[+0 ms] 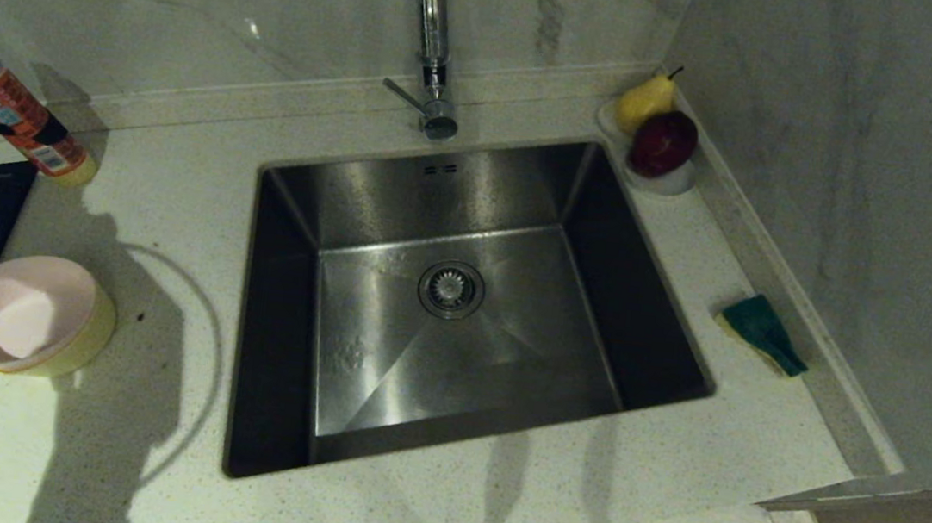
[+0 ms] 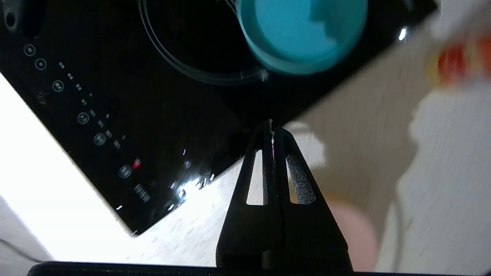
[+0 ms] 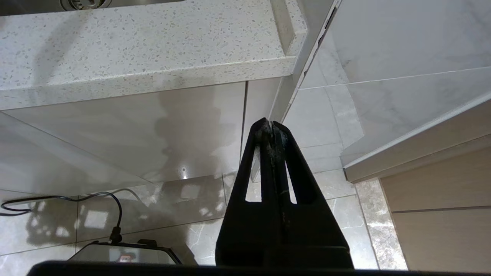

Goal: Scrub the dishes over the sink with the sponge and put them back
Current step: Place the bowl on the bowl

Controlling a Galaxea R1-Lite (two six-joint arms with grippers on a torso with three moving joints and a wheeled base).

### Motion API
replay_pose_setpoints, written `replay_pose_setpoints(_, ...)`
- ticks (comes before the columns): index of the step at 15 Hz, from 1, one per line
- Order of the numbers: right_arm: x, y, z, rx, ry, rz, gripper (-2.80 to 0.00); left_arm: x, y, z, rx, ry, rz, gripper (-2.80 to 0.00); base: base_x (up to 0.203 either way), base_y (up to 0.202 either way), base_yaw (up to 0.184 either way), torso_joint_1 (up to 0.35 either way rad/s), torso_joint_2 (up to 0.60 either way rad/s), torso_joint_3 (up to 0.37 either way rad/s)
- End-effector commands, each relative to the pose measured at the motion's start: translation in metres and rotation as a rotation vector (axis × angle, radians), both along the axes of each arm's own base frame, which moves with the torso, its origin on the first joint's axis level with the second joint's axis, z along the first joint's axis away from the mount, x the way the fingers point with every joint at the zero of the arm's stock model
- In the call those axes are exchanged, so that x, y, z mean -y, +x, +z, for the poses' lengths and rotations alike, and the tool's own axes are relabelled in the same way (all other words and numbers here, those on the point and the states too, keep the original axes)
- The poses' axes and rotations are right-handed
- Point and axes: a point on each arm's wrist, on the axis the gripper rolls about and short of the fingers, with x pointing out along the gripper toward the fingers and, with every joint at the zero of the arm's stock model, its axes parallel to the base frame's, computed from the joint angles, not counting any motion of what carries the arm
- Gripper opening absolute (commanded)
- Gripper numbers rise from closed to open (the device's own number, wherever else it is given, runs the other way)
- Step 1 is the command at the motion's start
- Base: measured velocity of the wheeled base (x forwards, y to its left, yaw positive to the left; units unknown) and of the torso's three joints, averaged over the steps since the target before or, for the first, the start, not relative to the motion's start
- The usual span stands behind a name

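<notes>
Left gripper (image 2: 272,126): two matte black tapered fingers, each with a long triangular cutout, one with a rough textured pad. Right gripper (image 3: 272,124): same black slotted fingers, inner faces scuffed and speckled.

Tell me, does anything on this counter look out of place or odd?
Nothing spilled or damaged. The pink bowl is nested in the yellow bowl and tilted. The teal bowl stands on the black cooktop rather than the counter.
</notes>
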Motion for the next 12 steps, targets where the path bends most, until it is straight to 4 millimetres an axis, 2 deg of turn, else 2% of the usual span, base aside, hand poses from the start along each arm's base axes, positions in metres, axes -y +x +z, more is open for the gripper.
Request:
replay_pose_setpoints(1, 0.000, 0.000, 0.000, -0.001, 0.000, 0.000, -2.80, -0.020, 0.009, -0.005, 0.023, -0.056, 0.048, -2.80, 0.000, 0.000, 0.000, 0.000, 0.00, 0.000)
replay_pose_setpoints(5, 0.000, 0.000, 0.000, -0.001, 0.000, 0.000, -2.80, -0.033, 0.022, -0.012, 0.059, -0.143, 0.069, -2.80, 0.000, 0.000, 0.000, 0.000, 0.00, 0.000)
replay_pose_setpoints(6, 0.000, 0.000, 0.000, -0.001, 0.000, 0.000, -2.80, -0.038, 0.027, -0.017, 0.054, -0.161, 0.078, 0.00, 0.000, 0.000, 0.000, 0.000, 0.00, 0.000)
replay_pose_setpoints(10, 0.000, 0.000, 0.000, -0.001, 0.000, 0.000, -2.80, -0.059, 0.031, -0.018, 0.127, -0.246, 0.114, 0.00, 0.000, 0.000, 0.000, 0.000, 0.00, 0.000)
replay_pose_setpoints(12, 0.000, 0.000, 0.000, -0.001, 0.000, 0.001, -2.80, -0.066, 0.033, -0.025, 0.126, -0.290, 0.116, 0.00, 0.000, 0.000, 0.000, 0.000, 0.00, 0.000)
